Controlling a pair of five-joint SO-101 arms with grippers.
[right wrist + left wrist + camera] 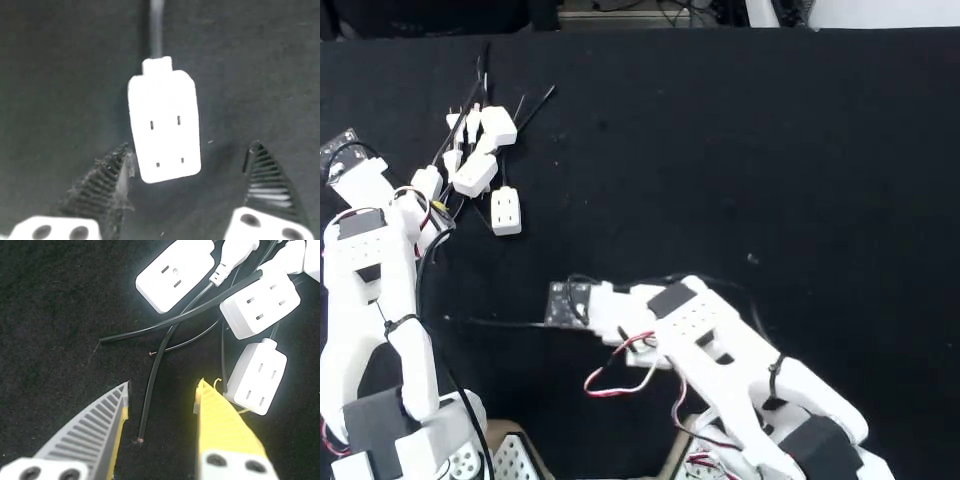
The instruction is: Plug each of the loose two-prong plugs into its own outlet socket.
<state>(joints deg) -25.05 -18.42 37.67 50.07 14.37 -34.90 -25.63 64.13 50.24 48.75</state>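
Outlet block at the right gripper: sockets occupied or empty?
Empty. The outlet block shows four bare slots, with no plug in them.

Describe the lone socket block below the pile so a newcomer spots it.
On the black table, look left, where white socket blocks pile up. The lone block lies flat just off the pile, nearest the robot, slots up.

Socket cluster far left on the table, left gripper just beside it.
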